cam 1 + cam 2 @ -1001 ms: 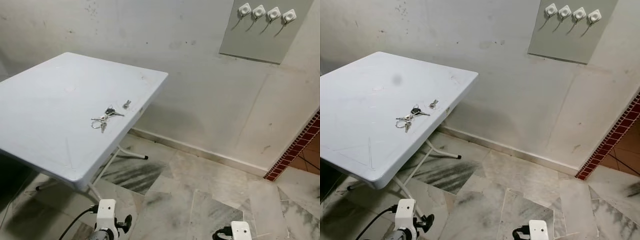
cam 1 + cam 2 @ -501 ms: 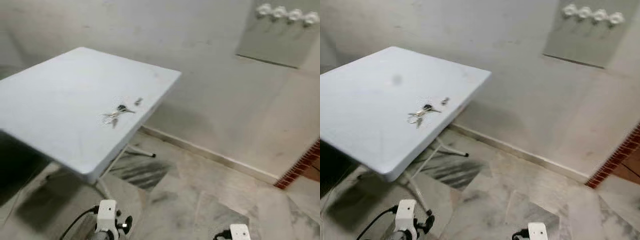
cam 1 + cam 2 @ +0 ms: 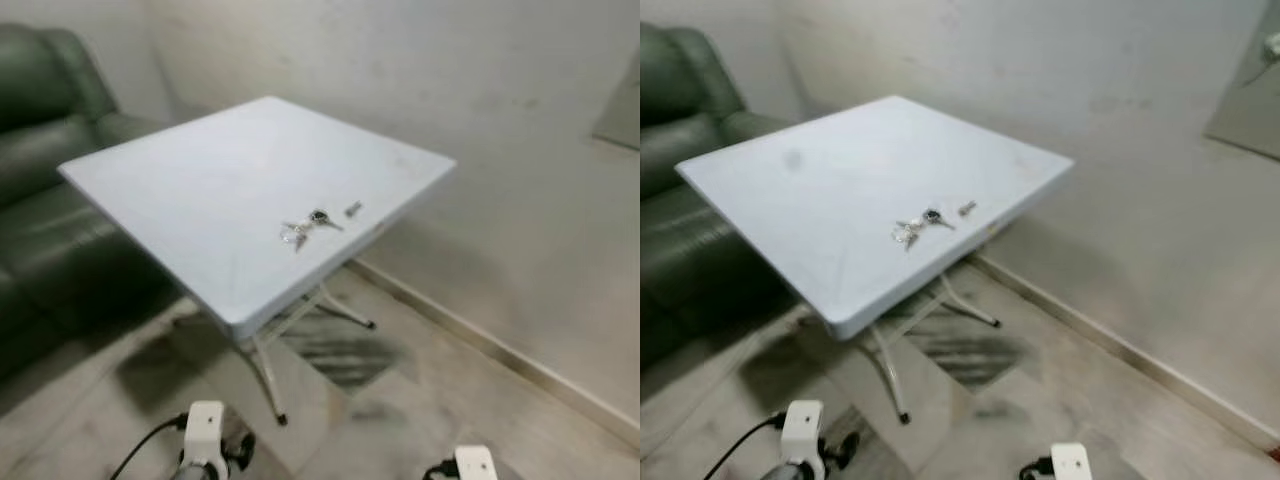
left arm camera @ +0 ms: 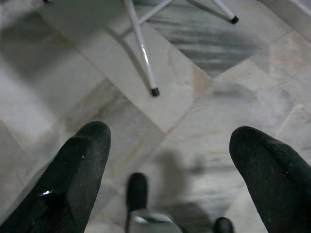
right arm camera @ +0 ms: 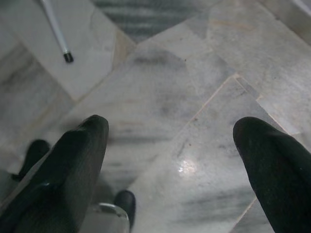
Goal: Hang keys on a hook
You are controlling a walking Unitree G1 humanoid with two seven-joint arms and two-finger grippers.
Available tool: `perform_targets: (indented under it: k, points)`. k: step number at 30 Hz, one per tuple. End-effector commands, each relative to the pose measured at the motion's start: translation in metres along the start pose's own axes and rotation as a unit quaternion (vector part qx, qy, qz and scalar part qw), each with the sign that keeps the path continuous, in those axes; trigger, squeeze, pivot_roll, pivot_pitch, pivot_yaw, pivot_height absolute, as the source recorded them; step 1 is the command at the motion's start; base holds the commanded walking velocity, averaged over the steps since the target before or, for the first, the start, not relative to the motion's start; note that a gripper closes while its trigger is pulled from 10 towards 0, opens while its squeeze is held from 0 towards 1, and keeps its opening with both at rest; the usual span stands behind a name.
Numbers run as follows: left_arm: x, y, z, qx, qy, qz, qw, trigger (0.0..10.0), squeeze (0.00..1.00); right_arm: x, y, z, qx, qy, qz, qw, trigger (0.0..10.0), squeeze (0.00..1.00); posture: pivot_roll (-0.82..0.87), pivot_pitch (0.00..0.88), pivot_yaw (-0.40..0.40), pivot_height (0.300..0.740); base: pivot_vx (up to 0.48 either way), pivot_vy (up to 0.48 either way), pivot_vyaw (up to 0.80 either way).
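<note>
- Keys (image 3: 305, 226) lie on the white counter (image 3: 200, 180), near its front edge.
- Left gripper (image 4: 170, 170) and right gripper (image 5: 170, 165) hang low over the marble floor (image 5: 160, 97), jaws spread apart.

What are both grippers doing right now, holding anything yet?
Left gripper: open, holding nothing, hanging low over the floor.
Right gripper: open, holding nothing, also low over the floor.
Keys lie on the table.

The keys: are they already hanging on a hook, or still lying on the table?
Still lying flat on the white table, near its edge; no claw touches the keys.
</note>
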State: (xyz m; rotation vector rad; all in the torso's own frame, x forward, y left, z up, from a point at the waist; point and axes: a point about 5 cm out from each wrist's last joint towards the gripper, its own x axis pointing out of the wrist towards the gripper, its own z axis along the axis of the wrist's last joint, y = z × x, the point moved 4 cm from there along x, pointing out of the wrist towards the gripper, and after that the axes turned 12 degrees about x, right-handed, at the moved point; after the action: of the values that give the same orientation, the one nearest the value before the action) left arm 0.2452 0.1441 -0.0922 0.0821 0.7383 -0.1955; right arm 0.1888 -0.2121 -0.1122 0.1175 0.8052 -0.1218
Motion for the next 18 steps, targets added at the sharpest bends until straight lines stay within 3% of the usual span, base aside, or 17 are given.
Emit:
perform_targets:
  k: [1,18]
  points:
    - [-0.0018,0.0075,-0.0040,0.005,0.007,0.010,1.000,10.0,0.00,0.0024,0.0047,0.0056,0.002,-0.007,0.005,1.000,10.0,0.00,0.00,0.000,-0.024,0.740,0.000,0.000,0.80]
    - [-0.0010,0.0098,0.0003,-0.006,0.000,0.016,1.000,10.0,0.00,0.0055,0.0095,0.0135,0.014,-0.017,0.007,1.000,10.0,0.00,0.00,0.000,-0.022,0.740,0.000,0.000,0.80]
